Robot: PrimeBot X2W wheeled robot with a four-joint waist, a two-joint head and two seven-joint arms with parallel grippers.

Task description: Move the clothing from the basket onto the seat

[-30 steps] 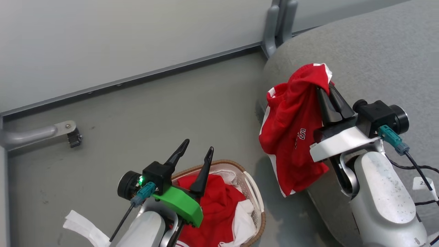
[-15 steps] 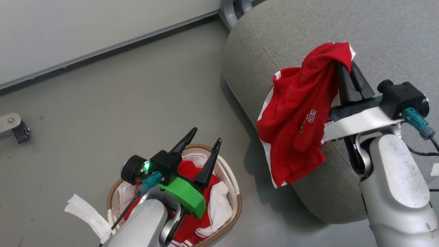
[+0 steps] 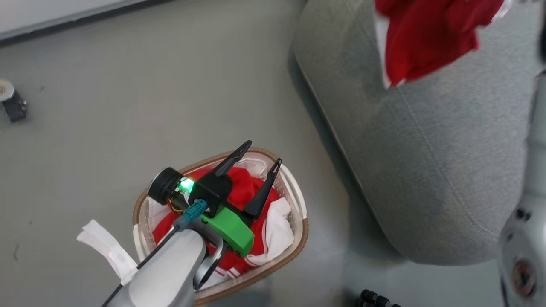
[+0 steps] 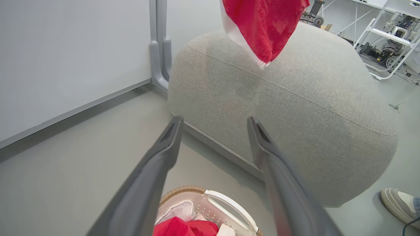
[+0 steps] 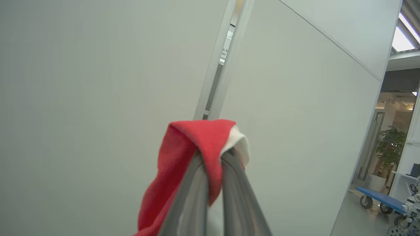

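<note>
a: what do we get from the head?
b: our left gripper (image 3: 264,152) hovers over the basket (image 3: 300,232), its two fingers spread wide with nothing between them. the basket stands on the floor (image 3: 106,106), just left of the seat (image 3: 426,179). red clothing (image 3: 245,192) lies heaped inside it on the white liner (image 3: 277,232).
a: and the other red piece?
b: a red garment (image 3: 426,34) hangs at the far right, over the seat. whether it touches the fabric we cannot tell. our pale right forearm (image 3: 531,204) runs along the right edge.
a: left wrist?
b: we look out between the parted fingers at the seat's rounded side. the basket's far rim and one white handle sit below them, with red cloth inside. the garment's white-trimmed corner dangles in front of the seat's far top. a shoe (image 4: 398,203) rests on the floor at the right, near the seat.
a: right wrist?
b: our right gripper (image 5: 214,157) has its fingers pressed together, pinching a fold of the garment. the cloth drapes over the tips and falls down the left side, with a plain wall (image 5: 82,98) behind.
</note>
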